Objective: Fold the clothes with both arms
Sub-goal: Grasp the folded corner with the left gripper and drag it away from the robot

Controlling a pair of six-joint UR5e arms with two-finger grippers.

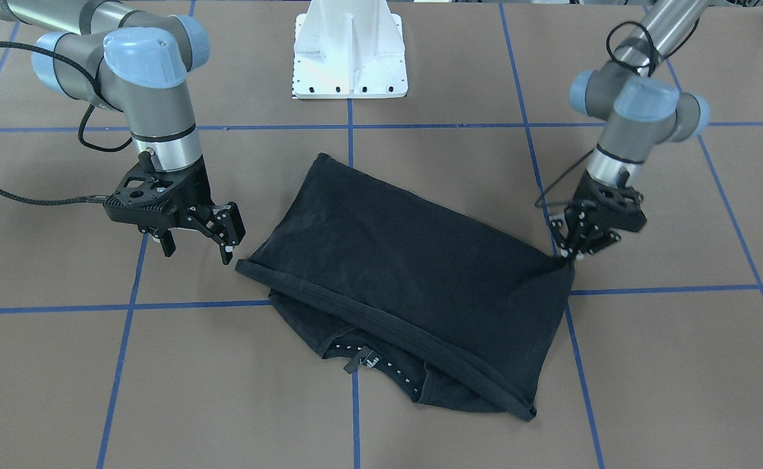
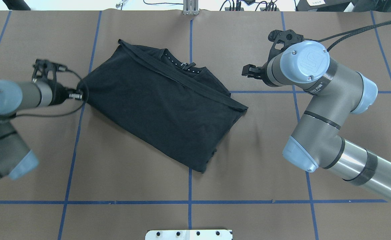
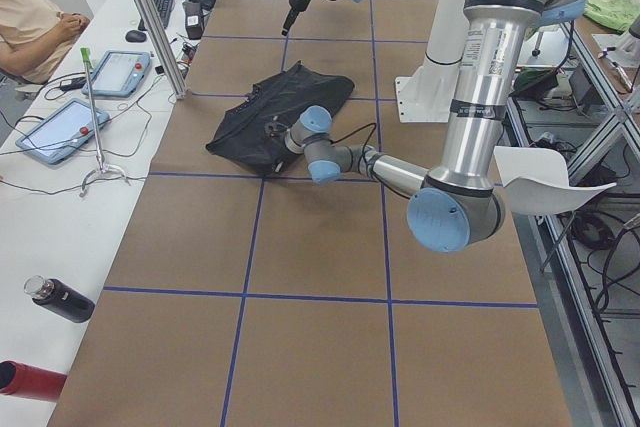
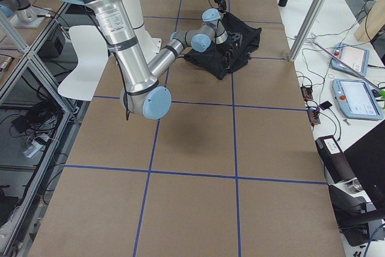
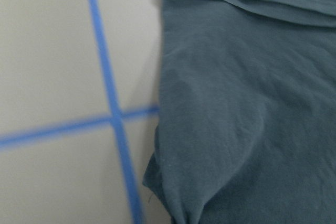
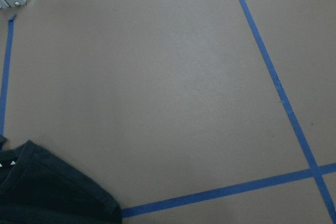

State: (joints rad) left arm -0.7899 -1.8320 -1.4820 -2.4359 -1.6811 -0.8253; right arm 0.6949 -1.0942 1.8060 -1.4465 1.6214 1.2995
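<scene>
At the left of the front-facing frame, the robot's right arm (image 1: 153,85) hung over the brown table (image 1: 49,365). Its right gripper (image 1: 198,247) was spread wide and held nothing, its fingertips just beside the nearest corner of the black shirt (image 1: 394,260). The overhead view suggested a gap between them. The pose read as a gripper lined up on that free corner, though the pictures could not settle it.

Across the middle, below the white base (image 1: 350,52) at top centre, the shirt lay on a slant over the blue tape lines (image 1: 121,365). It was doubled over on itself, so that a hemmed edge ran diagonally above the collar (image 1: 372,365), which peeked out along the lower side. No graphic showed.

At the right, the left arm (image 1: 635,111) leaned down. The left gripper (image 1: 567,253) was clenched on the shirt's right-hand corner, the cloth drawn to a point at its fingertips. The left wrist view showed fabric bunching toward the bottom of its frame, in keeping with that pinch. It was dragging that corner quickly over the table. One fold looked done, with more to come.
</scene>
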